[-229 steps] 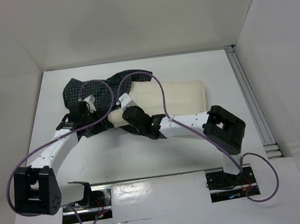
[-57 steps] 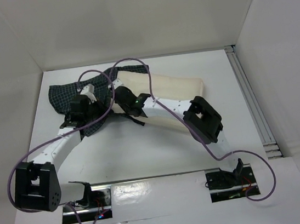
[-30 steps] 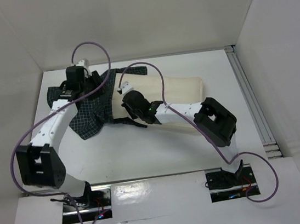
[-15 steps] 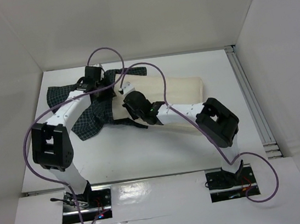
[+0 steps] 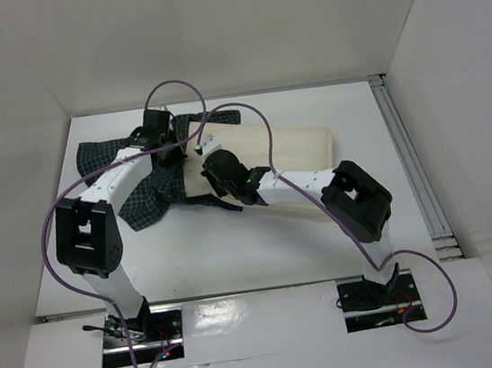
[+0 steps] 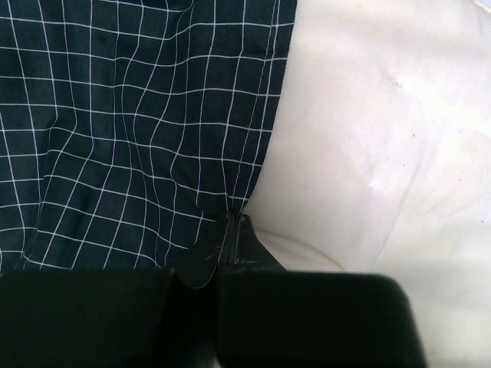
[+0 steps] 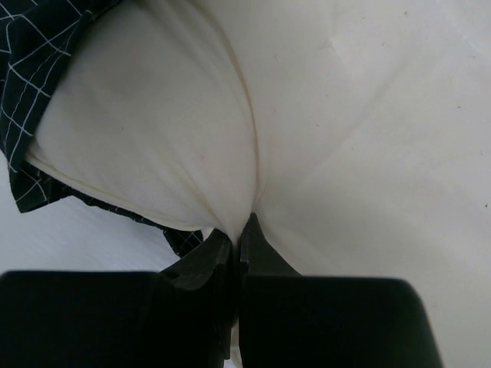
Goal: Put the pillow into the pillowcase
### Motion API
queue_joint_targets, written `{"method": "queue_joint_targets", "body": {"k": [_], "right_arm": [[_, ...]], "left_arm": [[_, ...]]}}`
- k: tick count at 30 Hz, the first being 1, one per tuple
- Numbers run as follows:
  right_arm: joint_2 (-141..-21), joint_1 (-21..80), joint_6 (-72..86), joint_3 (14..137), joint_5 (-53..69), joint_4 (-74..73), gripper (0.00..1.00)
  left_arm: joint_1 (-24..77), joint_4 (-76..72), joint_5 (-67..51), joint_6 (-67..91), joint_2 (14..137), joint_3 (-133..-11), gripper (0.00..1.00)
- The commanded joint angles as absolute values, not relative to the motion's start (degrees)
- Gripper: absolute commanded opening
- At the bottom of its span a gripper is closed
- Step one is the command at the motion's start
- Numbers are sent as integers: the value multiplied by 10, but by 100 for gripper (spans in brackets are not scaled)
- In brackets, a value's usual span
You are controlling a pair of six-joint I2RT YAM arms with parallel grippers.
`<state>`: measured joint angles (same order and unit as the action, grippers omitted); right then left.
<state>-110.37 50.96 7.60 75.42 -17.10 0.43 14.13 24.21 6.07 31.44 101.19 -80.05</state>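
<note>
The cream pillow [image 5: 292, 151] lies across the back of the table with its left end inside the dark checked pillowcase [image 5: 134, 194]. My left gripper [image 5: 173, 152] is shut on the pillowcase's hem [image 6: 253, 165], right where the checked cloth [image 6: 130, 115] meets the pillow [image 6: 383, 115]. My right gripper [image 5: 202, 154] is shut on a pinched fold of the pillow [image 7: 345, 115] near its left end. A strip of pillowcase [image 7: 31, 46] wraps that end and shows again under the pillow's lower edge.
White walls enclose the table on three sides. An aluminium rail [image 5: 411, 162] runs along the right edge. Purple cables [image 5: 267, 140] arch over the pillow and both wrists. The two grippers sit close together over the pillowcase's mouth.
My left arm has shifted toward the back of the table to the pillowcase's edge beside the pillow, and its gripper has closed there. The right arm has stayed put.
</note>
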Motion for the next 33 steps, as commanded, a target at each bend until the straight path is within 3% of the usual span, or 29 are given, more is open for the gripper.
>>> {"method": "queue_joint_targets", "body": {"k": [1, 10, 16, 21, 22, 23, 24, 25, 26, 27, 29, 30, 33], "right_arm": [[-1066, 514, 82, 757, -169, 14, 0], [-1055, 525, 82, 738, -166, 55, 0], [-1027, 530, 119, 675, -213, 129, 0], [-1033, 530, 131, 665, -237, 139, 0], [-1026, 530, 131, 659, -237, 139, 0], [-1026, 530, 131, 650, -237, 144, 2], [-1013, 535, 131, 645, -237, 144, 8], [-1006, 535, 131, 635, -237, 144, 14], [-999, 535, 131, 635, -244, 144, 21], [-981, 535, 131, 625, -244, 144, 39], [-960, 547, 124, 611, -273, 139, 53], [-938, 547, 117, 611, -281, 128, 69], [-896, 547, 111, 611, -317, 100, 80]], "left_arm": [[142, 243, 60, 304, 996, -824, 0], [163, 201, -171, 299, 952, -830, 0], [169, 196, -265, 341, 959, -802, 0], [169, 194, -218, 369, 922, -712, 0], [169, 194, -204, 369, 917, -703, 2], [169, 200, -196, 362, 917, -703, 10], [169, 208, -188, 362, 910, -703, 19], [169, 218, -172, 346, 910, -715, 39], [169, 236, -161, 340, 904, -725, 45], [169, 248, -150, 340, 904, -736, 48], [164, 265, -124, 320, 904, -775, 48], [163, 280, -117, 320, 904, -789, 48], [157, 291, -104, 306, 904, -838, 47]]}}
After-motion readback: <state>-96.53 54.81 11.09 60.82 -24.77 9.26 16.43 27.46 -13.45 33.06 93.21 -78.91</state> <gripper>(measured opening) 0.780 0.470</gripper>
